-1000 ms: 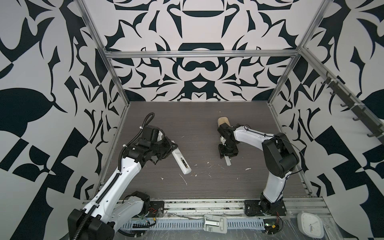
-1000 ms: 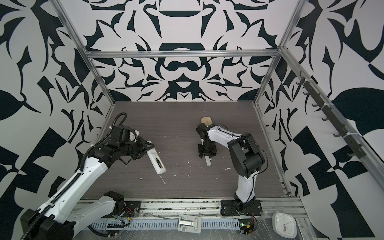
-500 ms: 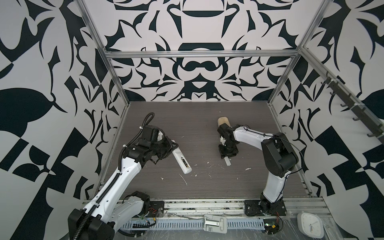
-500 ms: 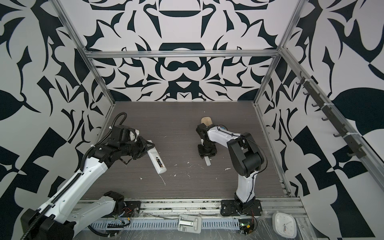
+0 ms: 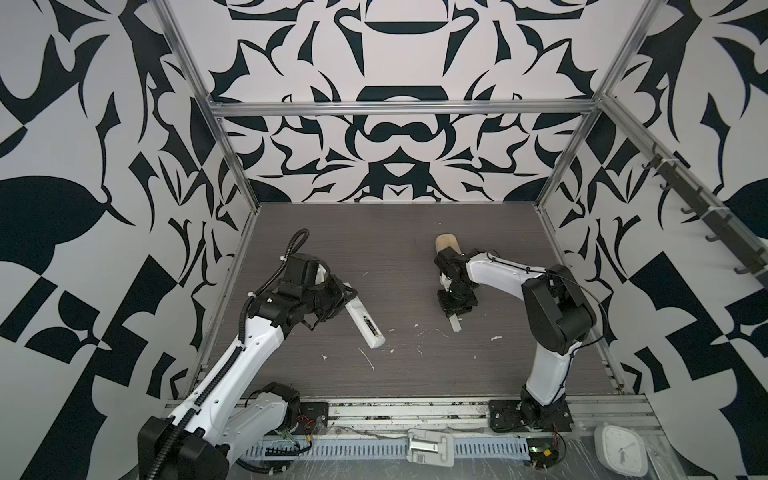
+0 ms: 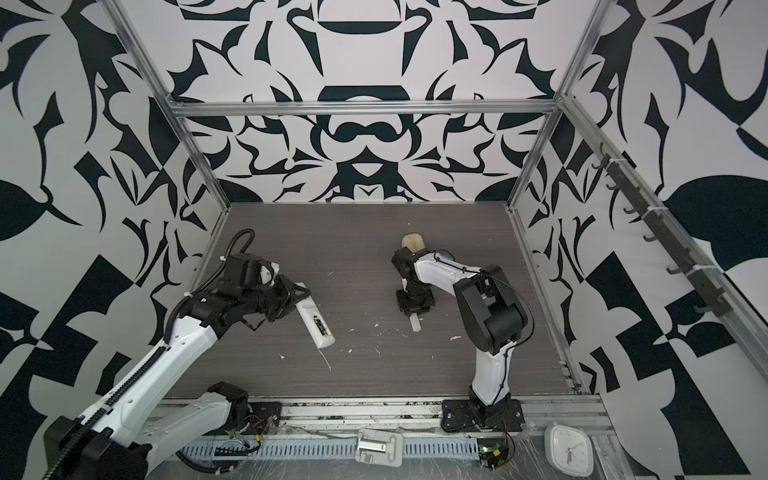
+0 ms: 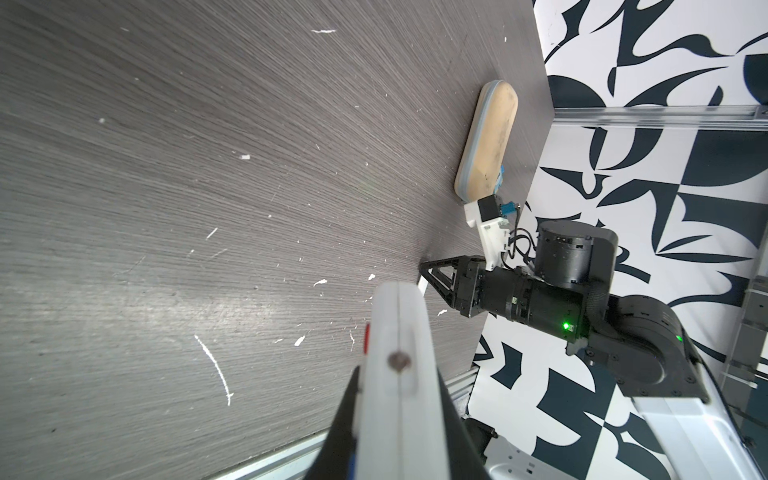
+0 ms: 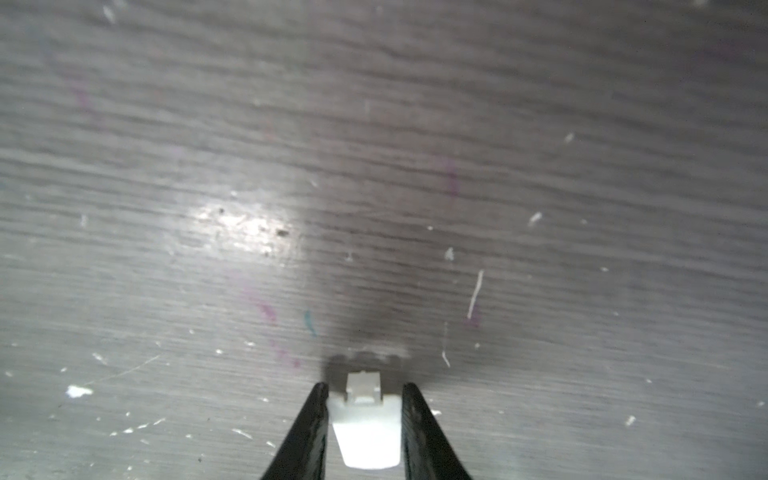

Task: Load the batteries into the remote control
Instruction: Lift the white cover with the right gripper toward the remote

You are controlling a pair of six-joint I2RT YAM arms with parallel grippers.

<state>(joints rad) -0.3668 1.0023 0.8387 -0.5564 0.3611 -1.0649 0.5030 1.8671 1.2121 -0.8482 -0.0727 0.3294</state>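
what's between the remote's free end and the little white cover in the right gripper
Only a few white scraps on bare table, in both top views; the remote control and white cover are apart.

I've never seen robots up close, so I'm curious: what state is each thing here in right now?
Left pincer: shut on one end of the remote control.
Right pincer: shut on the cover, which lies on the table.
Remote control: battery slot uncovered.
Batteries: dark shapes, apparently seated in that slot.
Cover: off the remote.
Beige case: closed, lying on the table.
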